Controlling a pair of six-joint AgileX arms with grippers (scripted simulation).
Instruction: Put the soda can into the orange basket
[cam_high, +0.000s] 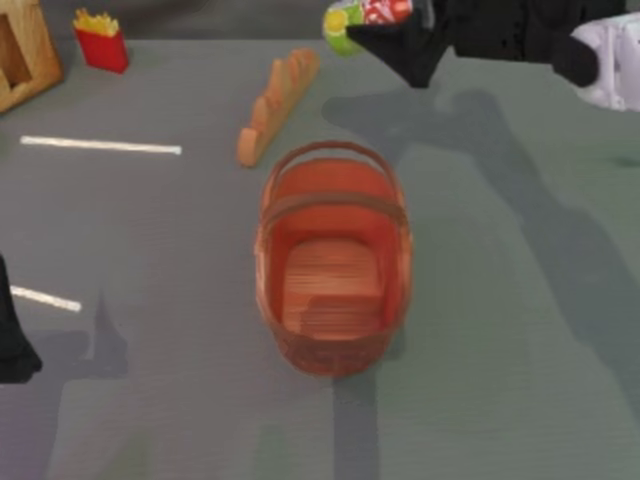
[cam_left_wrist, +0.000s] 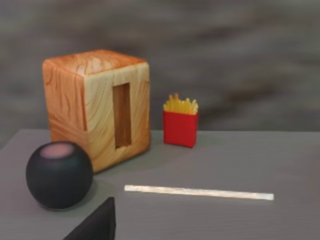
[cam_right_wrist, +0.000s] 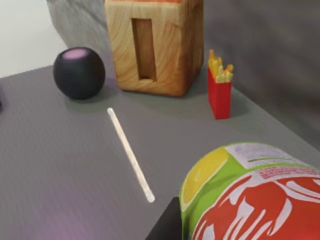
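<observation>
The soda can (cam_high: 362, 17), with a red body and a lime-green end, is held on its side at the far edge of the table, green end toward the left. My right gripper (cam_high: 392, 30) is shut on it. In the right wrist view the can (cam_right_wrist: 250, 195) fills the near corner, with one dark finger (cam_right_wrist: 167, 225) against it. The orange basket (cam_high: 270, 262) stands in the middle of the table, nearer than the can, handle arched across it and nothing inside. My left gripper (cam_high: 12, 345) is parked at the left edge, open.
A wooden block (cam_high: 20, 50) and a red fries box (cam_high: 102, 42) stand at the far left. A tan ridged piece (cam_high: 278, 100) lies just behind the basket. Two white sticks (cam_high: 100, 146) (cam_high: 45, 298) lie on the left half. A dark ball (cam_left_wrist: 59, 174) sits beside the block.
</observation>
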